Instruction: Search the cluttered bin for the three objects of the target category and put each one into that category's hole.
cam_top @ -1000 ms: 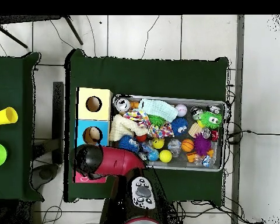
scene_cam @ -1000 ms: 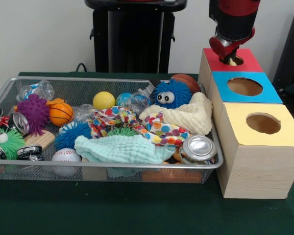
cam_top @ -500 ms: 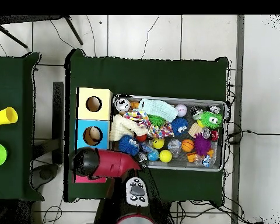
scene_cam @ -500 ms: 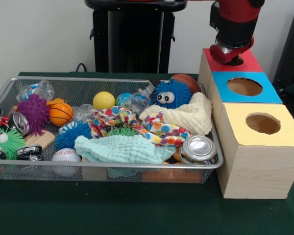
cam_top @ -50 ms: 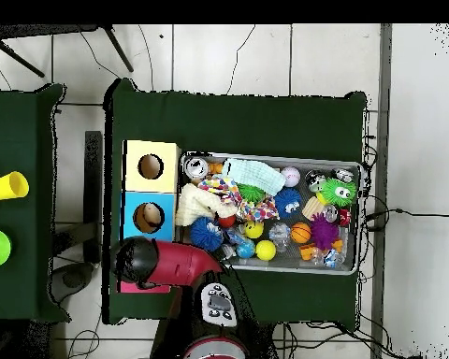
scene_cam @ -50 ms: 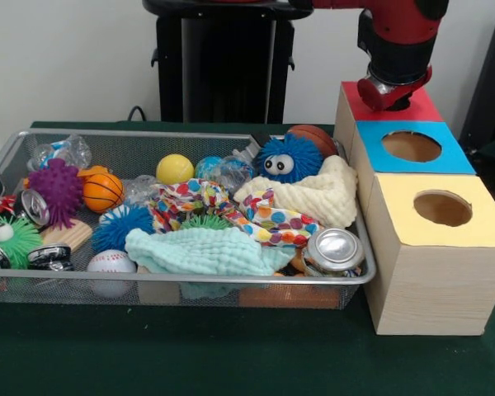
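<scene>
My gripper [scene_cam @ -50 ms: 388, 93] reaches down into the hole of the red-topped box [scene_cam @ -50 ms: 417, 106], at the far end of a row with the blue-topped box [scene_cam @ -50 ms: 412, 147] and the yellow-topped box [scene_cam @ -50 ms: 442, 209]. Its tip is out of sight in the hole. In the overhead view the arm's head [cam_top @ -50 ms: 137, 261] covers most of the red-topped box [cam_top @ -50 ms: 146, 286]. The wire bin [scene_cam @ -50 ms: 231, 281] holds a blue fuzzy ball with eyes [scene_cam @ -50 ms: 289, 159], a brown ball [scene_cam @ -50 ms: 313, 136], a yellow ball [scene_cam @ -50 ms: 175, 169], a small basketball [scene_cam @ -50 ms: 103, 191], a baseball [scene_cam @ -50 ms: 111, 262], a purple spiky ball [scene_cam @ -50 ms: 58, 188], cans and cloths.
A drink can [scene_cam @ -50 ms: 336, 249] lies in the bin's corner nearest the boxes, beside a cream cloth [scene_cam @ -50 ms: 313, 196], a polka-dot cloth [scene_cam @ -50 ms: 272, 221] and a mint cloth [scene_cam @ -50 ms: 202, 250]. Overhead, the blue box [cam_top @ -50 ms: 151, 216] and yellow box [cam_top @ -50 ms: 151, 166] adjoin the bin [cam_top @ -50 ms: 361, 220].
The gripper has moved down into the red box's hole and shifted slightly sideways. The small pale thing seen at its tip a second ago no longer shows.
</scene>
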Controlling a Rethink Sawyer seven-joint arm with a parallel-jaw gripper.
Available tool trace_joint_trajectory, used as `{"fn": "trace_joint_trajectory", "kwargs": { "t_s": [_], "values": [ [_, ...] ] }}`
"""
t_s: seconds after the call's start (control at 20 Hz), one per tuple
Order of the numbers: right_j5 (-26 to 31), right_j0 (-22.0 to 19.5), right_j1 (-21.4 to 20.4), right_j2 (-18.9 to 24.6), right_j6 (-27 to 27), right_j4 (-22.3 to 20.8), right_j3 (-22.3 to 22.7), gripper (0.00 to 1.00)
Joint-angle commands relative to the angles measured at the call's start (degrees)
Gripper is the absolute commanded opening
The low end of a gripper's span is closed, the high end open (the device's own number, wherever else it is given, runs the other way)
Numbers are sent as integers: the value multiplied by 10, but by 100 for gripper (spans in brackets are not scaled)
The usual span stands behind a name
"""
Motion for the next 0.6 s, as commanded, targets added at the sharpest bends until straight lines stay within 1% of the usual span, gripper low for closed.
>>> {"fn": "trace_joint_trajectory", "kwargs": {
  "t_s": [0.05,0.1,0.3,0.6],
  "values": [
    [-3,-39,-19,24,167,56,-3,100],
    [4,-38,-23,20,173,58,-1,100],
    [19,-37,-27,15,166,51,-13,100],
    [47,-26,-36,-5,183,48,-27,100]
  ]
}}
